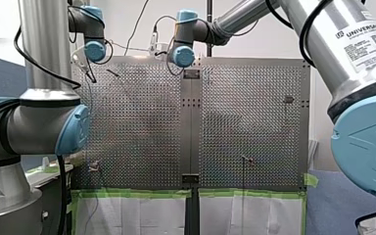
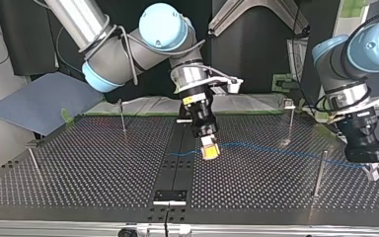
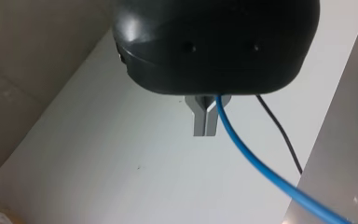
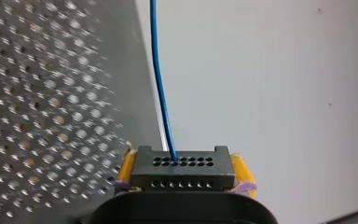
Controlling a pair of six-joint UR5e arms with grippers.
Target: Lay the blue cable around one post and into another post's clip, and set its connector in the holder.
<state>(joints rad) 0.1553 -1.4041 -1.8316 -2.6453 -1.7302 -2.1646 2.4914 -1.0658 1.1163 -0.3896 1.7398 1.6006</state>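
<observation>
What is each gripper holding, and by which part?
My right gripper clamps the black connector by its sides between yellow pads; my left gripper pinches the blue cable further along.

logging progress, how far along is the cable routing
Done: pickup only. My right gripper holds the connector between its yellow pads; my left gripper is shut on the blue cable. In hand: the cable hangs between them over the table. Left: it looks not yet laid round a post, clipped, or the connector seated.
</observation>
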